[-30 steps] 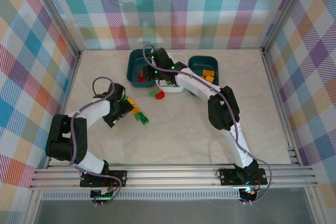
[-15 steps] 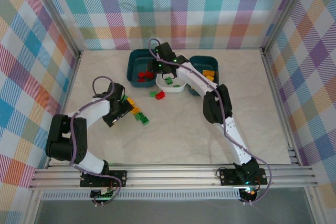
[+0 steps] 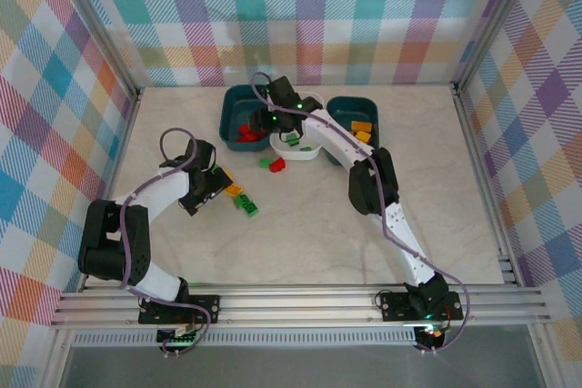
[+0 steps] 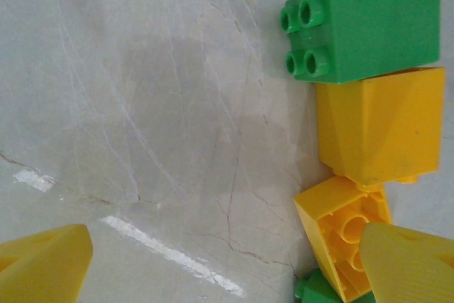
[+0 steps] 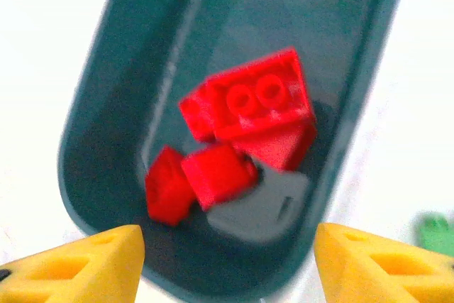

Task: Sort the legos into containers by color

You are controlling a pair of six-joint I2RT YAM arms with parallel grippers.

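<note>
The red bricks (image 5: 241,133) lie heaped in the left teal tub (image 5: 106,104), four or so, touching one another. The right tool (image 5: 227,235) hangs tilted over them, fingers (image 5: 92,264) spread well apart and nothing between them. A second ago those fingers were less than half open, and they have parted further since. I judge a red brick has just been let go into this tub, so one more piece is sorted and that arm is free for the next.

In the top view the white tub (image 3: 309,154) holds green pieces and the right teal tub (image 3: 344,106) holds yellow ones. A green and a red brick (image 3: 278,166) sit loose on the surface (image 3: 300,233) just in front of the white tub. A small cluster (image 3: 238,195) of yellow and green lies further left, so sorting is well along but not done.

The left tool (image 4: 225,246) is at that cluster, about as wide open as it goes and empty, and has barely shifted over the second.

The left wrist view shows what the top view blurs. A green brick (image 4: 369,23) touches a yellow one (image 4: 379,129), and a second yellow brick (image 4: 344,228) lies studs-down against the right finger (image 4: 411,260). The right wrist view confirms the drop spot. Only the top view places all three tubs and the loose pieces together.
</note>
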